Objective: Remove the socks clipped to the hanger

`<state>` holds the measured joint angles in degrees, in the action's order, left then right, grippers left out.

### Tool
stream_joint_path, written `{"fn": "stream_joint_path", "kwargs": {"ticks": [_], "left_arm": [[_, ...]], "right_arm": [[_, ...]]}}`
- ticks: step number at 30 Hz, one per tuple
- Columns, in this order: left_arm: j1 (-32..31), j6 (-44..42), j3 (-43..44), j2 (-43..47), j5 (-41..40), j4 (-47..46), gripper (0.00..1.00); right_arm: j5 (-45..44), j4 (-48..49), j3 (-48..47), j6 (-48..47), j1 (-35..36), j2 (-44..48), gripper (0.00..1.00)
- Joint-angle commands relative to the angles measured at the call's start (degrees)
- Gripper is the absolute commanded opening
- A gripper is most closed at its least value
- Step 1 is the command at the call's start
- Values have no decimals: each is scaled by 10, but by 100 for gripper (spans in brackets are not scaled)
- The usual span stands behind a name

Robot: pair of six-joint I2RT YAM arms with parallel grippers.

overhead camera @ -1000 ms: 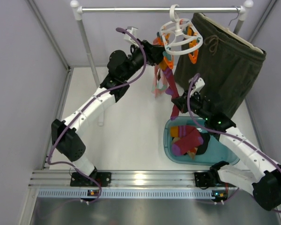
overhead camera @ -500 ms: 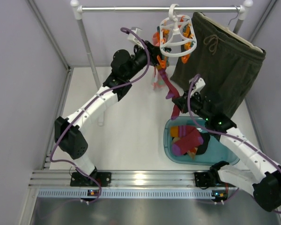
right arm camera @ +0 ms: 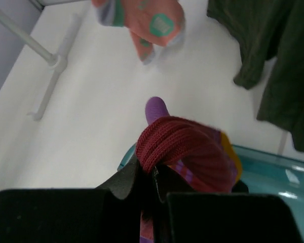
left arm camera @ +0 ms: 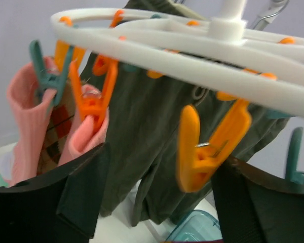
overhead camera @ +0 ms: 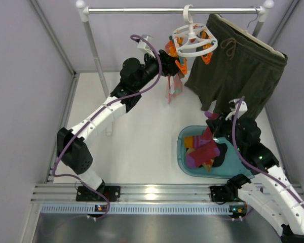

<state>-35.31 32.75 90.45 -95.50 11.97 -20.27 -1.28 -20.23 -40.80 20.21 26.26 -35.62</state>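
Found at 12 o'clock on the counter (overhead camera: 137, 147), hooked on the rail (overhead camera: 142, 9): the hanger (overhead camera: 194, 44), with socks (overhead camera: 173, 87) clipped along its 8 o'clock side, just beside the shorts (overhead camera: 243, 66). Seen from the left wrist: a pink sock (left arm camera: 25, 119) under a teal clip (left arm camera: 45, 76), a second pink sock (left arm camera: 88, 139) under an orange clip (left arm camera: 93, 104), an argyle sock (left arm camera: 58, 134) between them; from the right wrist, a patterned sock (right arm camera: 152, 20) dangling at 12 o'clock. Showing left jaws wide either side of a bare orange clip (left arm camera: 207, 147), gripping nothing, and right jaws pinched shut on the maroon sock (right arm camera: 185, 147), held over the bin (overhead camera: 180, 150) at 5 o'clock, already loaded with other socks. Likely to handle as light, limp, stretchy knit: nothing to break, but prone to stretching and snapping back if yanked against a sprung clip. Best taken low on the leg, well below the clip, with a firm pinch across bunched fabric, then drawn straight down. Expect a swinging hanger, light and free on its hook
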Motion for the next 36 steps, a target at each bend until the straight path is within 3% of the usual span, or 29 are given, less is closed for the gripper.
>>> {"fn": "stream_joint_path", "kwargs": {"ticks": [1, 4, 7, 11, 20, 25, 26, 27, 29, 31, 32, 33, 34, 36], "left_arm": [[-2, -10, -34, 55, -40, -13, 81], [-2, -21, -83, 97, -70, -13, 98], [-2, -37, -121, 136, -113, 9, 98], [-1, -63, -154, 174, -182, 46, 98], [0, -74, -192, 199, -266, 103, 98], [1, -73, -193, 205, -280, 118, 98], [1, -72, -193, 209, -281, 121, 98], [1, -72, -193, 211, -282, 122, 98], [0, -74, -192, 215, -281, 124, 98], [1, -80, -185, 218, -281, 132, 98], [1, -81, -182, 217, -281, 135, 98], [1, -84, -178, 217, -281, 142, 98], [0, -88, -176, 217, -281, 146, 98], [1, -91, -177, 220, -282, 150, 98]], "right_arm": [[-86, -103, 19, 96, 8, -1, 0], [-95, -104, 54, 131, 7, -37, 0], [-94, -76, 93, 177, 6, -60, 0], [-115, -64, 128, 200, 8, -11, 0], [-134, -168, 84, 174, 9, 176, 0], [-85, -226, 37, 166, 9, 162, 0], [-83, -230, 35, 169, 9, 152, 4], [-85, -233, 36, 169, 8, 150, 14], [-87, -240, 40, 172, 8, 153, 16], [-78, -242, 42, 175, 8, 163, 31], [-80, -248, 41, 177, 8, 167, 50], [-83, -248, 40, 178, 8, 171, 80], [-80, -248, 38, 176, 9, 174, 96], [-77, -249, 23, 166, 9, 169, 99]]}}
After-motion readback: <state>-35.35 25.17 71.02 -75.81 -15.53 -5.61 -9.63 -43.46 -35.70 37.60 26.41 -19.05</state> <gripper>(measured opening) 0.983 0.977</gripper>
